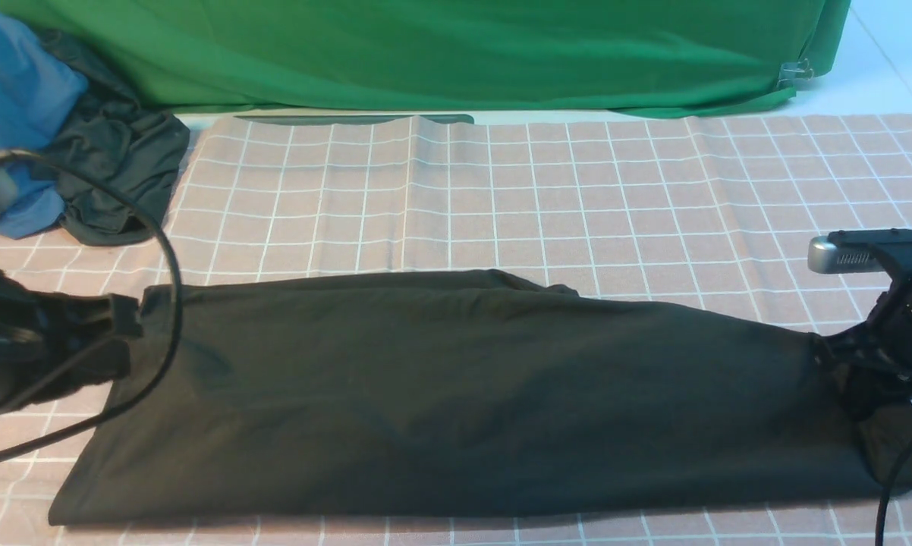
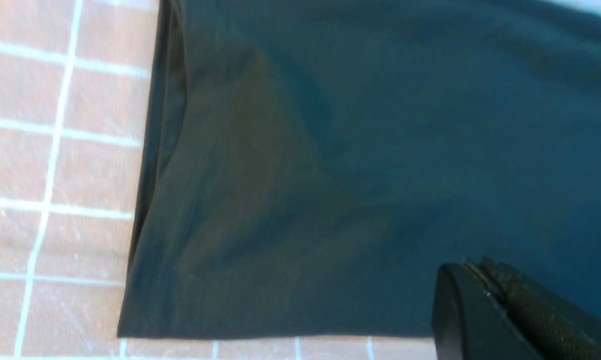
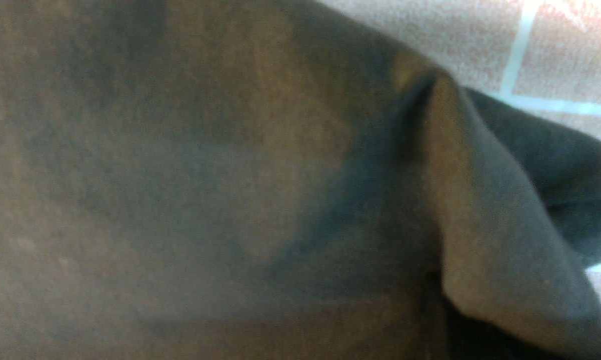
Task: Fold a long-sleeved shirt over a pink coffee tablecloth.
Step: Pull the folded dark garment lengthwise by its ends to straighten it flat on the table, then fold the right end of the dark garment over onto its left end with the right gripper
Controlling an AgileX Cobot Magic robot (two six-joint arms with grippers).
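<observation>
The long-sleeved shirt [image 1: 456, 394] lies as one long black band across the pink coffee tablecloth [image 1: 577, 197]; its print and neck label are hidden. My left gripper [image 1: 126, 326] sits at the band's left end near the far corner. In the left wrist view its fingertips [image 2: 473, 267] are pressed together over the flat shirt [image 2: 355, 150], with no cloth seen bunched between them. My right gripper [image 1: 831, 356] is at the right end, where the fabric gathers up to it. Lifted, creased shirt cloth [image 3: 480, 225] fills the right wrist view and hides the jaws.
A blue garment [image 1: 16, 98] and a smaller dark garment [image 1: 114, 167] are heaped at the far left. A green cloth [image 1: 441, 53] hangs along the back. The left arm's cable [image 1: 169, 250] loops over the shirt's left end.
</observation>
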